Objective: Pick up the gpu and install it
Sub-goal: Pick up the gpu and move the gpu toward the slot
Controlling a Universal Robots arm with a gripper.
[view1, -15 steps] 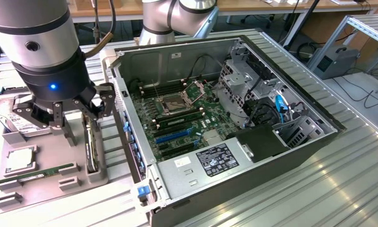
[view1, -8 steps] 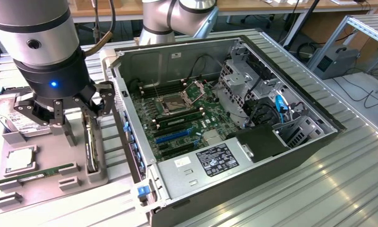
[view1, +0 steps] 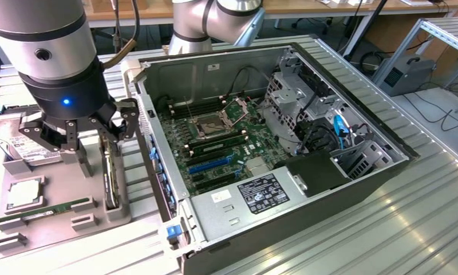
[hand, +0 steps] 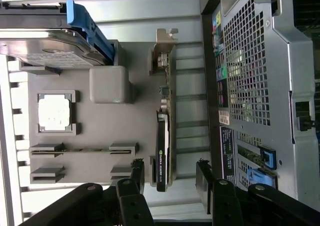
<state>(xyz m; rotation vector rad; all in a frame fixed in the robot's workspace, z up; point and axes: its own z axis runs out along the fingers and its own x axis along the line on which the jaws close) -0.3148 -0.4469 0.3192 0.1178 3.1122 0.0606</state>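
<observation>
The slim, dark, silver-bracketed gpu [hand: 164, 136] is standing on edge along the grey tray's [hand: 100, 131] edge beside the computer case [hand: 260, 85]. Its bracket is pointing towards the silver hard drive [hand: 50, 45]. The black gripper [hand: 170, 167] is hanging spread wide astride it, holding nothing.

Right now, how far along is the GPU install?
Nothing looks done yet: the gpu stands on edge in the grey parts tray, beside the open computer case. In hand: the open gripper hangs over the card, a finger on either side, holding nothing. Left: pickup and seating; the motherboard's blue slot is bare.
</observation>
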